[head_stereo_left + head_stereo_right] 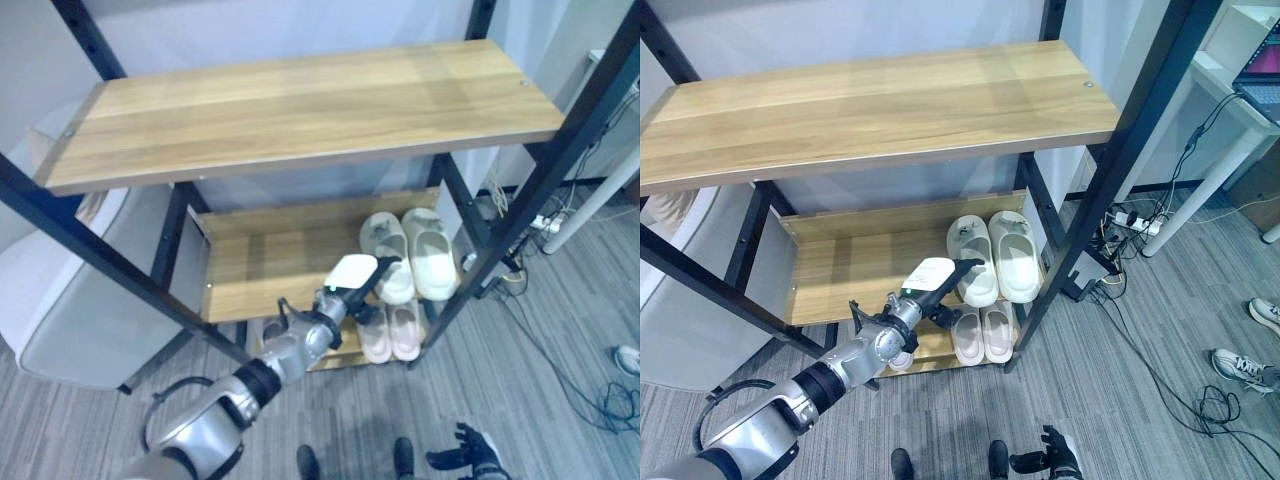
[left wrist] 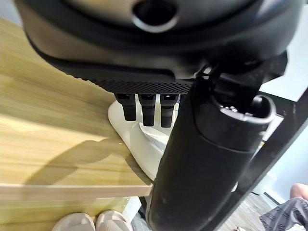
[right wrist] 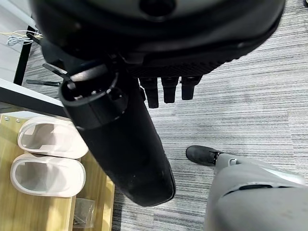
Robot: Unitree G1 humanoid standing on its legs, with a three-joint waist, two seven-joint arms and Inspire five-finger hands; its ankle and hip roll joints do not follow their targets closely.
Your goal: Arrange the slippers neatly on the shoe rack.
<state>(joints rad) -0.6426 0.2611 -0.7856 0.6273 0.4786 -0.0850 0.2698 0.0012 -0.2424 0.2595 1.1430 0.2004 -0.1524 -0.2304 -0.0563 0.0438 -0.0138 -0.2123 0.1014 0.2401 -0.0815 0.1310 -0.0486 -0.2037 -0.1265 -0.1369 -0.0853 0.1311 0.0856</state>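
1. Slippers are the job: the left hand (image 1: 352, 290) reaches over the middle shelf (image 1: 260, 260) of the shoe rack (image 1: 880, 95); its fingers (image 2: 144, 108) are straight and apart, just above the heel end of the near white slipper (image 1: 383, 250), gripping nothing.
2. Just past that hand's fingertips, the white slipper lies toes toward the back of the shelf, and its mate, the second white slipper (image 1: 432, 250), lies touching it on the far side, parallel and level.
3. Below the hand, on the bottom shelf, a pink pair (image 1: 392, 330) sits side by side, lined up.
4. The right hand (image 3: 166, 86) hangs low over the carpet floor (image 3: 250, 106), well away from the rack; its fingers look relaxed and hold nothing.
5. Judged from this, both visible pairs are already shelved and the work seems nearly done; what appears left is a last nudge to square the white pair. Something pale shows on the bottom shelf under the left arm, too hidden to name.
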